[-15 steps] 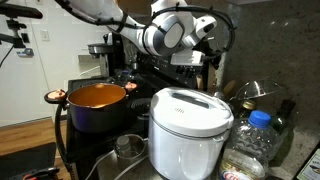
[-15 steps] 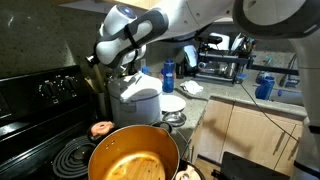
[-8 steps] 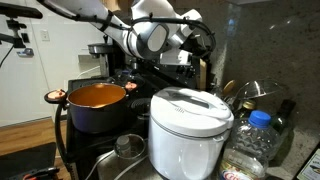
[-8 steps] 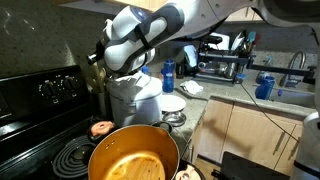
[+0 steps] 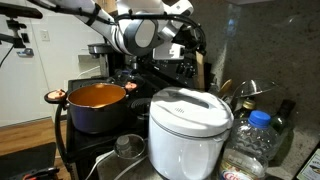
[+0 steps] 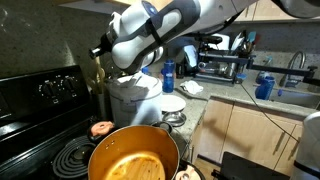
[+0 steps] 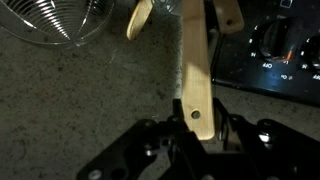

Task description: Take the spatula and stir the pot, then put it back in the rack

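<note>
My end effector (image 7: pixel 201 128) pinches the spatula (image 7: pixel 195 60) at its handle end. Its length runs downward, and the pot (image 5: pixel 96 98) sits lower, well apart.

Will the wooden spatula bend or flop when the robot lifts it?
Probably not: the spatula looks like stiff, straight wood. It seems slim, so likely light. It may swing a little, since the gripper holds it only near one end.

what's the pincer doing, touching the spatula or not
Touching. The wrist view shows the spatula handle's end clamped between the pincer fingers, with no gap on either side.
</note>
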Robot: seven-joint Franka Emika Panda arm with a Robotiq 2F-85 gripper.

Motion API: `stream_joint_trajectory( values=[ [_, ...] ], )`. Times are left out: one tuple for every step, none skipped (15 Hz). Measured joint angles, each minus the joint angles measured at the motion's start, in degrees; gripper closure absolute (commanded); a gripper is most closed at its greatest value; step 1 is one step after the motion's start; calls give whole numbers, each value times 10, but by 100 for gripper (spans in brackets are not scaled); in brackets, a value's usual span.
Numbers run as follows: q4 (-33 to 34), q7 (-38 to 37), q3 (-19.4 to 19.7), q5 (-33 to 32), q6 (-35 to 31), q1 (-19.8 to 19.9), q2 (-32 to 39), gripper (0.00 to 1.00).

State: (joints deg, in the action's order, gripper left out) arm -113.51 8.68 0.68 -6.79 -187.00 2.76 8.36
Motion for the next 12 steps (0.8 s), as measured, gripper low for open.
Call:
stream_joint_trajectory(
  values=[
    [-2,0,0,0,-7,0,-5,92],
    [-4,0,0,0,-15,-1,-11,92],
    [-5,0,0,0,-22,-1,-16,92],
    [-5,0,0,0,-31,-2,-20,92],
    [-6,0,0,0,-40,-4,-24,92],
    [-6,0,-1,0,-49,-5,-27,92],
    [-7,0,-1,0,-57,-6,-29,92],
    [-8,0,-1,0,-62,-8,-32,92],
    [-8,0,-1,0,-62,-10,-35,92],
    [-8,0,-1,0,-62,-12,-39,92],
    [-8,0,-2,0,-61,-15,-42,92],
    [-8,0,-2,0,-60,-17,-46,92]
  ],
)
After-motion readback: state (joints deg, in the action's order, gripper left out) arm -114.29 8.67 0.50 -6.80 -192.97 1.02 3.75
